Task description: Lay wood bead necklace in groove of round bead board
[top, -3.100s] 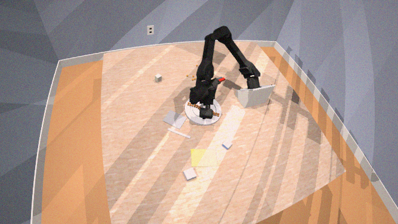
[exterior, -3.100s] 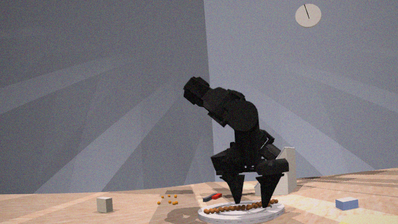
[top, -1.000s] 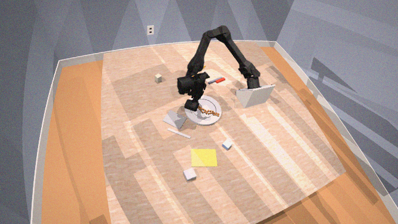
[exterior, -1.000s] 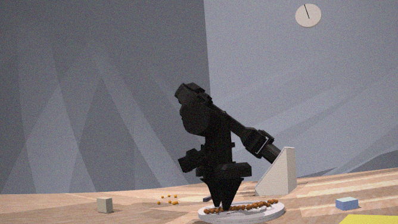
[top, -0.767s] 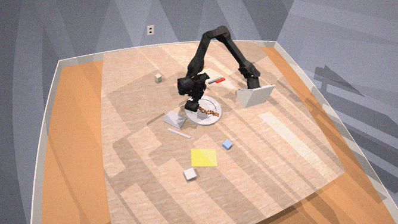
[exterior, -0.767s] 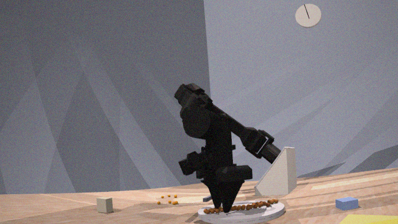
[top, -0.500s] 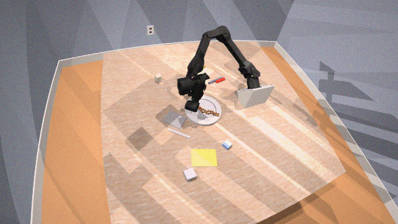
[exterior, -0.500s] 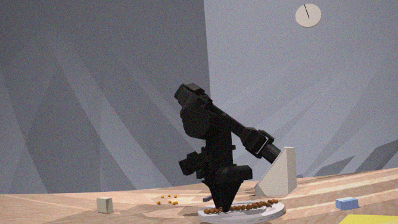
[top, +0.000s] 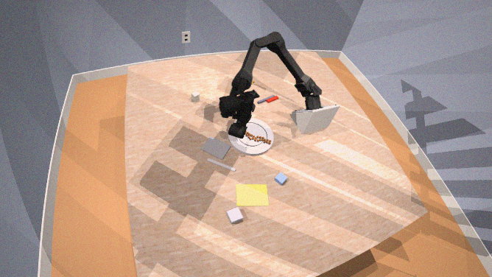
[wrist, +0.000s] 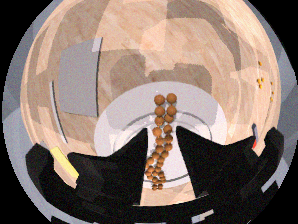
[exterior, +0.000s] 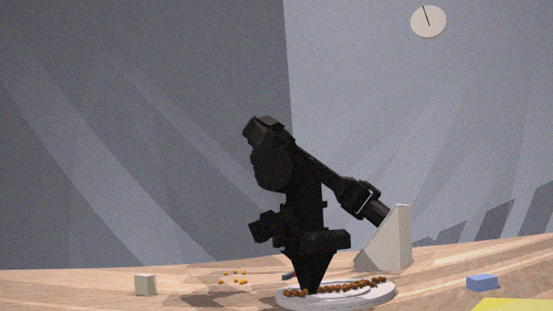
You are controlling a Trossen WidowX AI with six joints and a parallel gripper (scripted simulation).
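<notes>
Pale wood grain carries the round board [top: 233, 145] [exterior: 389, 294] [wrist: 107, 131], across which the bead necklace [top: 258, 138] [exterior: 352, 285] [wrist: 160, 138] lies as a doubled strand, outside the ring groove. The gripper's [top: 241, 133] [exterior: 314, 292] [wrist: 162, 128] jaws stand partly spread, beads between them; from above, its body hides the tips.

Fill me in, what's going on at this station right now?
The arm has its claw down at the round bead board, fingers partly open on either side of the wood bead necklace. The necklace lies bunched in a long double row across the board, rather than around the circular groove, so it still needs laying in. Whether the fingers touch the beads, I can't tell.
</notes>
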